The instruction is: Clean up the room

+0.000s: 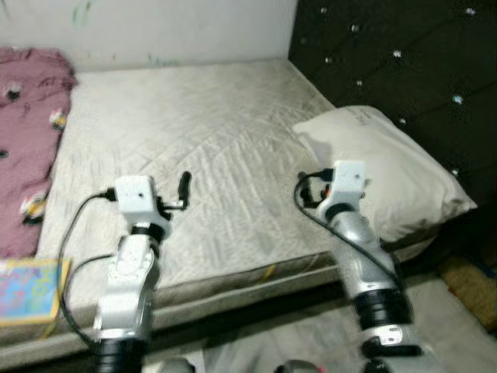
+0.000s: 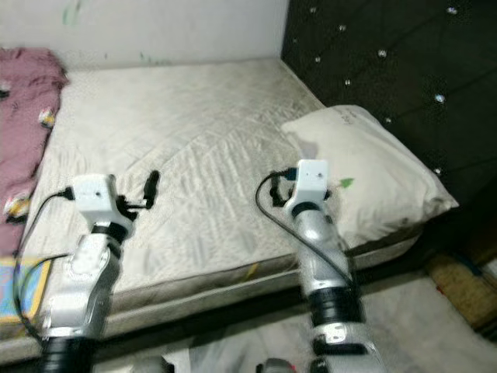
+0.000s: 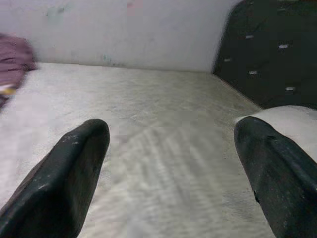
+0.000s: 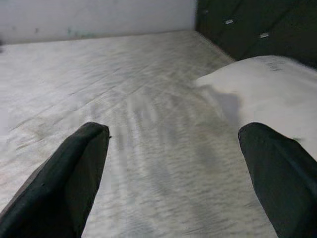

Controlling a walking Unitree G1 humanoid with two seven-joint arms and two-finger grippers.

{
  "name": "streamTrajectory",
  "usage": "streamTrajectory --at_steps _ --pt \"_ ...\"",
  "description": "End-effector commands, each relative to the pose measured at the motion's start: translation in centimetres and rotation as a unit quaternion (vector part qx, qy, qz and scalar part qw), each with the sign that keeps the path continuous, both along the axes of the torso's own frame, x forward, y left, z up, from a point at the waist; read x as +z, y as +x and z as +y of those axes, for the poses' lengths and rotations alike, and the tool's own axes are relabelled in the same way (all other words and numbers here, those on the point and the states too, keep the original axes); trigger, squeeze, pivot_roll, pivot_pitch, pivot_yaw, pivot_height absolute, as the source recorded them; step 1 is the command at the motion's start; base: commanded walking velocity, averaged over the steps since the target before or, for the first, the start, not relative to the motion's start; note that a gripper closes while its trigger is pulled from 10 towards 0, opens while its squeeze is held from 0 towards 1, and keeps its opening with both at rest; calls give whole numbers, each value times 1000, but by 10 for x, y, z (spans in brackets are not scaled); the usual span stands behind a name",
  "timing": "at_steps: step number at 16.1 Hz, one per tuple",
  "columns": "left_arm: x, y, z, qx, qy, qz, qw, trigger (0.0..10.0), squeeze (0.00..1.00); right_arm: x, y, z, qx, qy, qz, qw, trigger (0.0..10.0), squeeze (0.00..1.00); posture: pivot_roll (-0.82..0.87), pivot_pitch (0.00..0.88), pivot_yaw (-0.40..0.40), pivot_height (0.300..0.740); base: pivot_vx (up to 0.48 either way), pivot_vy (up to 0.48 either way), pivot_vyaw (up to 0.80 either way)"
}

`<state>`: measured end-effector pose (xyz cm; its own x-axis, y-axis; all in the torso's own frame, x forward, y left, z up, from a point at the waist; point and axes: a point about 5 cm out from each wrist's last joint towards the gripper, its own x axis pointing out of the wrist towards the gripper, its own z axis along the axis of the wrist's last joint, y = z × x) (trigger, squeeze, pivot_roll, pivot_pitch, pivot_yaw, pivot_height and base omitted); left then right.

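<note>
Nearest to the camera, two silver arms are raised over the near edge of a bare quilted mattress (image 1: 210,148). The left gripper (image 3: 168,163) is held high above the mattress surface, and its two black fingers (image 3: 64,178) are seen spread wide apart with nothing between them. The right gripper (image 4: 173,163) is likewise held over the mattress, its fingers (image 4: 59,178) parted widely and empty, with the pillow just beside one of them.

At the near left corner of the bed, a colourful flat item (image 1: 27,289), perhaps a book or printed mat, is laid on the mattress edge; the picture is too soft for it to be identified.

Further in, a white pillow (image 1: 388,167) is placed at the right side of the mattress, resting against a dark tufted headboard (image 1: 396,54) studded with small shiny buttons. Along the left edge, a maroon blanket (image 1: 27,132) with small printed figures is crumpled and spread from the far corner toward the near end.

Beyond the mattress, a pale wall (image 1: 155,27) with faint green marks is seen.
</note>
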<state>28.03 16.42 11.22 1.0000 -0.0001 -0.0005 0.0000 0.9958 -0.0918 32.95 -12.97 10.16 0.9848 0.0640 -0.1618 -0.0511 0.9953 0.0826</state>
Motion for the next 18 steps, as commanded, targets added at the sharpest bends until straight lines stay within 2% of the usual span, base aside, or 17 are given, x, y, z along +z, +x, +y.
streamTrajectory --at_steps 1,10,18 --pt "3 1 1 1 0 -4 1000 10000 0 6 3 2 5 -2 -7 1000 10000 0 -39 0 -44 740 0 480 0" --pt "3 1 0 -1 -1 -8 1000 10000 0 4 3 1 8 -5 -3 1000 10000 0 -40 0 -48 740 0 480 0" --pt "8 0 -2 -10 -1 -28 1000 10000 0 4 3 2 9 -7 -3 1000 10000 0 -41 0 -47 740 35 0 0"
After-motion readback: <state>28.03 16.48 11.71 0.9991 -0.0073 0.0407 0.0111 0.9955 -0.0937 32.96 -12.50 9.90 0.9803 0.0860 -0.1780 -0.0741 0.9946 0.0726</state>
